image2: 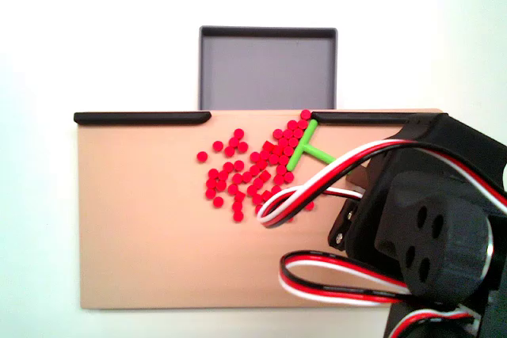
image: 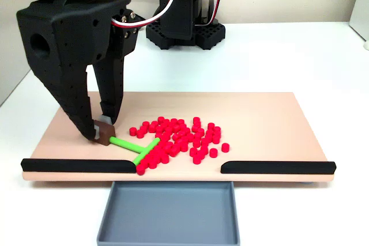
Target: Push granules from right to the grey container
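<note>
You are sweeping the granules (image: 181, 139) with the pusher (image: 138, 148) clenched in your jaws; next, drive them near-side into the grey container (image: 169, 211).

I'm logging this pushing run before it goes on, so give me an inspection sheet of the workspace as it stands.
Surface: flat beige board on a white table, two black strips along its edge with a gap between them.
Job's things: tiny red cylindrical granules clustered on the board near the gap; shallow slate-grey tray beyond the gap, no granules inside.
Clutter: nothing seen.
Grippers: black gripper, fingers closed on the handle block of the green T-shaped pusher, whose crossbar touches the granules.
Cables: red-white-black wires looping over the board.
Surroundings: pale wall.
</note>
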Tool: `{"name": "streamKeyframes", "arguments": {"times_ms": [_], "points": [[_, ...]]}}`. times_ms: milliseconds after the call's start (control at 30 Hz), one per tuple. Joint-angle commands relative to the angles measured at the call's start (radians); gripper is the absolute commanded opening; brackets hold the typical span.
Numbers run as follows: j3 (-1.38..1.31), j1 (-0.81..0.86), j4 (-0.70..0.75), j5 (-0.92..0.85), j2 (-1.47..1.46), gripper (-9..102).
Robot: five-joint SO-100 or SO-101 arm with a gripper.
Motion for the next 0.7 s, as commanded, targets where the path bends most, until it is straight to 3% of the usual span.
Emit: {"name": "streamKeyframes", "arguments": {"times_ms": [0, 667], "points": [[-0.014, -0.011, -0.006, 0.008, 0.017, 0], [-0.005, -0.011, -0.006, 0.005, 0.026, 0]]}}
